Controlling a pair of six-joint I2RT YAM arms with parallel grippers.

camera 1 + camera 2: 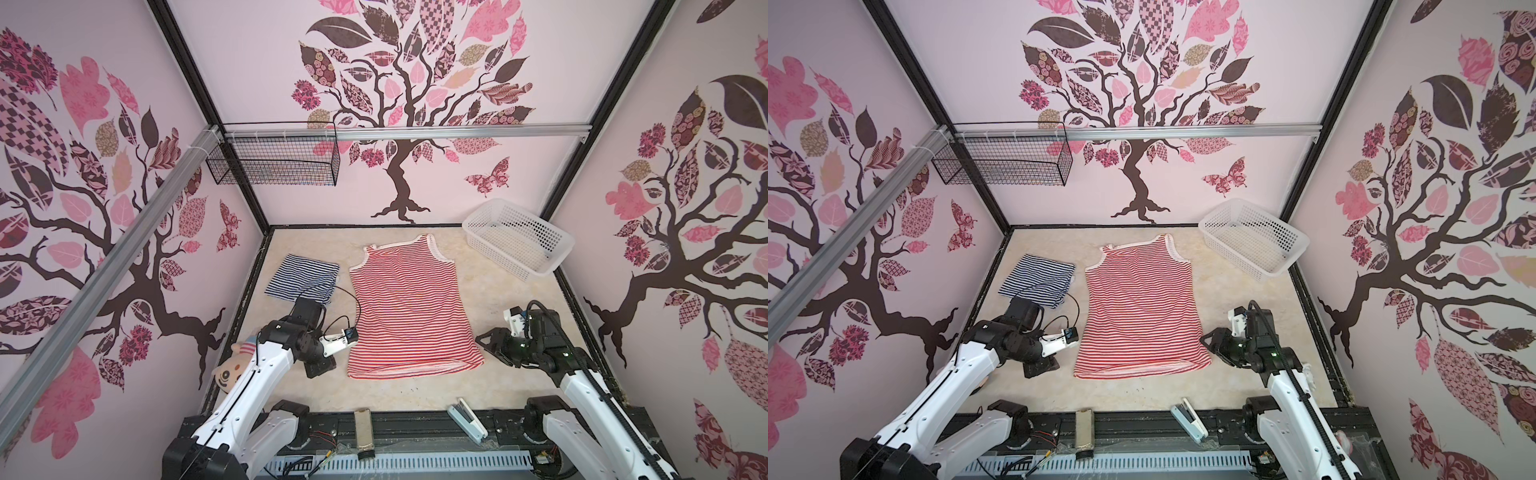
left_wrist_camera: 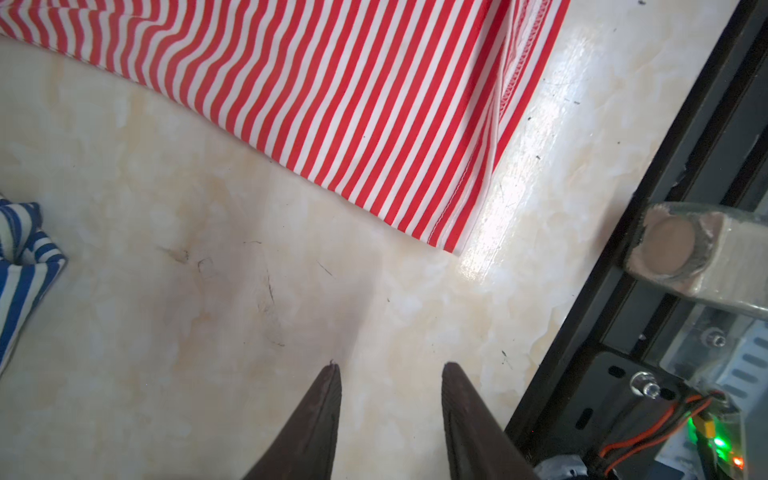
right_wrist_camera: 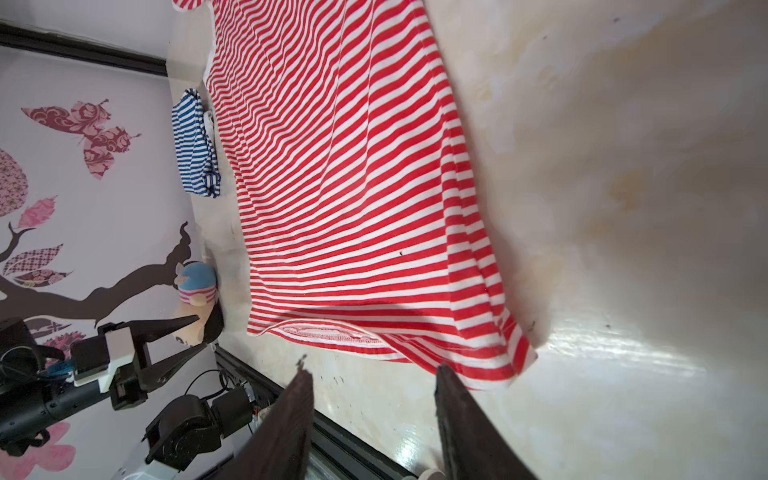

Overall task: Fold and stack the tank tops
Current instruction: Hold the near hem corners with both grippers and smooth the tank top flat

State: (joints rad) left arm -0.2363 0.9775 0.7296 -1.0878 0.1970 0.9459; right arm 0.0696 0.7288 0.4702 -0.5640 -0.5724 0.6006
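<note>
The red-and-white tank top (image 1: 411, 307) (image 1: 1140, 307) lies spread flat mid-table, straps at the far end. The navy-and-white tank top (image 1: 303, 280) (image 1: 1038, 280) sits folded to its far left. My left gripper (image 1: 319, 366) (image 2: 390, 370) hovers off the red top's near left hem corner (image 2: 446, 243), open, with only bare table between its fingers. My right gripper (image 1: 483, 338) (image 3: 374, 374) is by the near right hem corner (image 3: 513, 365), open and holding nothing; one fingertip (image 3: 444, 374) lies just short of that corner.
A white plastic basket (image 1: 519, 241) stands at the back right. A black wire basket (image 1: 274, 160) hangs on the back rail. A plush doll (image 1: 235, 365) sits behind the left arm. A stapler (image 1: 467, 419) and a beige block (image 1: 363, 432) lie on the front frame.
</note>
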